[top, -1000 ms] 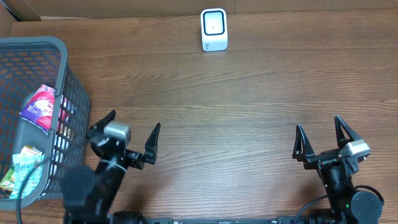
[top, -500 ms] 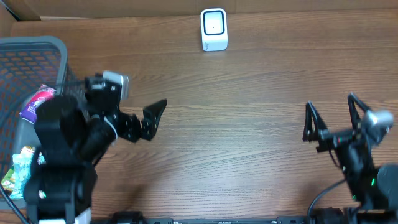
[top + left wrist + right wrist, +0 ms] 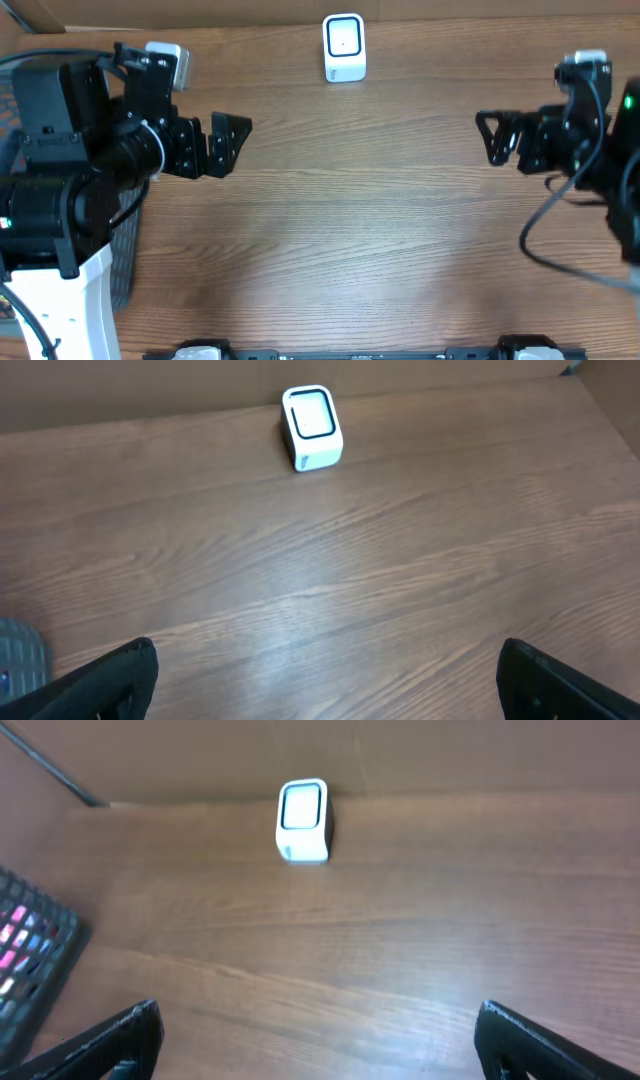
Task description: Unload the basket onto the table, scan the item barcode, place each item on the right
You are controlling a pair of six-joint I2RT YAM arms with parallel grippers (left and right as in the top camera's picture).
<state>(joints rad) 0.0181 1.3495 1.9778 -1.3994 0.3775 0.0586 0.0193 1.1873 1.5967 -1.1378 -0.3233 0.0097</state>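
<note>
Overhead: left pincer (image 3: 228,147) released, jaws spread wide, nothing between them, held above the left half of the worktop (image 3: 350,230). Right pincer (image 3: 490,140) also released and empty, above the right half. Both point toward the middle, well apart from each other.

Scanner (image 3: 344,47), a small white unit, stands upright at the far edge, about mid-width, with nothing near it. Basket (image 3: 128,235) sits at the left edge, mostly hidden under the left arm from above. Right wrist view shows pink packets (image 3: 12,935) behind the mesh, so the item to scan is probably in there, not yet picked. Cannot tell which packet, or where its barcode faces.

Risks, as judged:
- Left arm blocks the overhead view of the basket, so a reach in goes half blind. A finger could snag the mesh or rim and drag or tip the basket.
- Packets look soft and piled. Wide jaws could take two at once, or pinch a corner and drop it.
- Barcode may face away from the scanner window, giving no read.
- Scanner looks light, and a fast approach could knock it over.
- If both arms head to the far middle, they could clash.
</note>
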